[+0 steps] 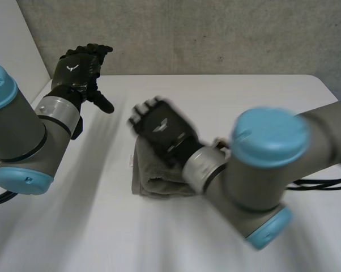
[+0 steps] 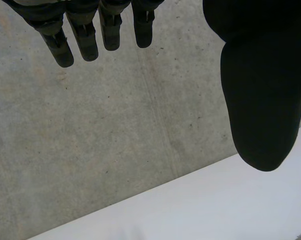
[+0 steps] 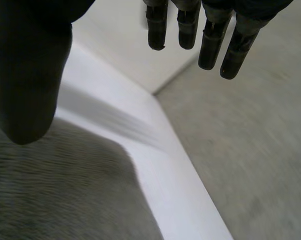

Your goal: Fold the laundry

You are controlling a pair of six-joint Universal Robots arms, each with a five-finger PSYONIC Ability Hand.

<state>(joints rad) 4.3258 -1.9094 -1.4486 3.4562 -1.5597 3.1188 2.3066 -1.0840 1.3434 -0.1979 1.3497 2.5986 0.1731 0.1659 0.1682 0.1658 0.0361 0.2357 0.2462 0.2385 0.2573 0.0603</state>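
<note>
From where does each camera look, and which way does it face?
Head view: between and behind the arms, looking down at the table and folded grey towel; both arms, left hand raised, right hand over the towel.
Left wrist view: on the left wrist, facing the wall and table edge; its fingers and thumb.
Right wrist view: on the right wrist, facing towel and table; fingers, thumb.
Head and right wrist views share the towel.

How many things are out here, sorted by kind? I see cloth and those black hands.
Grey folded towel: 1
Black robot hands: 2, the left hand and the right hand
White table: 1
Small brown-and-white thing, partly hidden behind the right wrist: 1
Total: 5
</note>
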